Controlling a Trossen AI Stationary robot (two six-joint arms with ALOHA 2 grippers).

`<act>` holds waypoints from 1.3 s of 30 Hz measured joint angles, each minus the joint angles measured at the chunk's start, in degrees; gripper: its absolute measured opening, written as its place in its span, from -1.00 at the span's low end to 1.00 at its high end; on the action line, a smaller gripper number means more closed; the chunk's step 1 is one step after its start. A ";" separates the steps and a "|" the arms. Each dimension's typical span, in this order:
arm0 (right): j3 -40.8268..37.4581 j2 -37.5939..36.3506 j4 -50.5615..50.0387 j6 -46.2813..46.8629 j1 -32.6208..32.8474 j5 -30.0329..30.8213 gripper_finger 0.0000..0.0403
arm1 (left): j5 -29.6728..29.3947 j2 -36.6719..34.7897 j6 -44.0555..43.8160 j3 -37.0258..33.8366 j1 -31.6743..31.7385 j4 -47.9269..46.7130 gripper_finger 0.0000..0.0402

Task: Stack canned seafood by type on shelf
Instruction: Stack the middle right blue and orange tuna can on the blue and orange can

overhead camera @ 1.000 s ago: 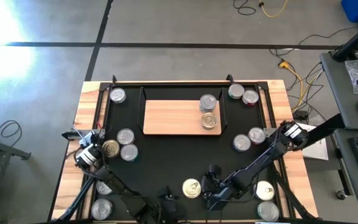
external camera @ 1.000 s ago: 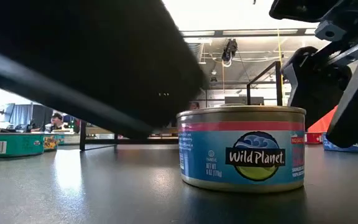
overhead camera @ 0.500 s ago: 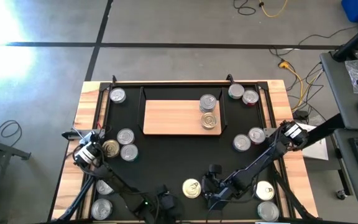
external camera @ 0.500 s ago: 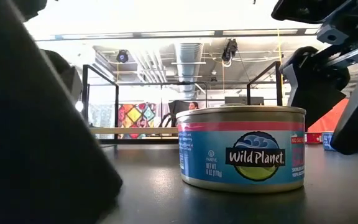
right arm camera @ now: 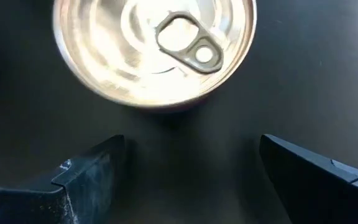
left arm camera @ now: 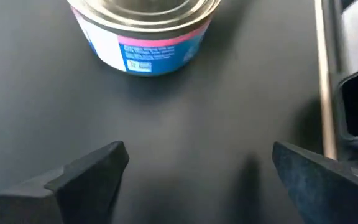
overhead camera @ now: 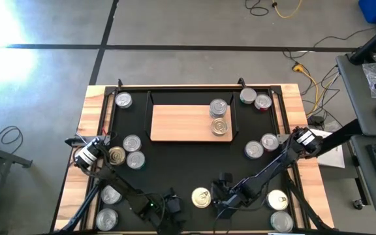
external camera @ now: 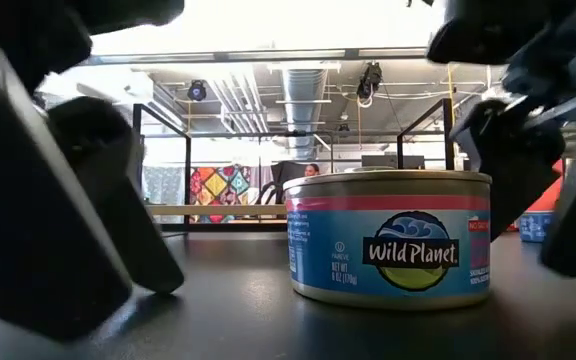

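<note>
Down at the near edge of the black mat (overhead camera: 175,156), both arms crowd around one gold-topped can (overhead camera: 201,196), so there's little open room there. Right gripper (overhead camera: 219,199) sits just beside that can, fingers spread and empty; its wrist view shows the pull-tab lid just ahead of the fingertips (right arm camera: 92,171). Left gripper (overhead camera: 168,207) is low on the mat near the front too, fingers released wide, holding nothing. I think the blue-and-pink can in its wrist view (left arm camera: 143,31) is that same one, hard to be sure. The middle of the mat is clear up to the shelf (overhead camera: 181,123), which carries two cans at its right end (overhead camera: 219,117). Other cans lie scattered along both sides. Beyond the table: grey concrete floor (overhead camera: 175,26) with cables.
</note>
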 joint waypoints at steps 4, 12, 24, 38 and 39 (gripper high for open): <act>-0.04 1.69 4.51 0.25 0.65 0.06 0.81 | 2.30 -0.20 8.15 0.43 2.75 -1.90 0.98; -0.02 2.57 7.99 3.87 3.11 7.07 0.81 | 1.84 -0.68 10.67 2.74 7.69 -10.40 0.88; 0.00 1.81 2.98 13.48 7.87 5.33 0.81 | 2.85 -0.21 11.97 2.62 8.91 -5.06 0.82; 0.00 0.93 1.80 2.04 5.68 -0.60 0.81 | -1.40 1.31 -2.10 2.65 6.04 -1.22 0.94; 0.00 0.90 1.78 1.18 5.34 -1.42 0.81 | -2.11 1.33 -2.04 2.65 5.76 -1.02 0.94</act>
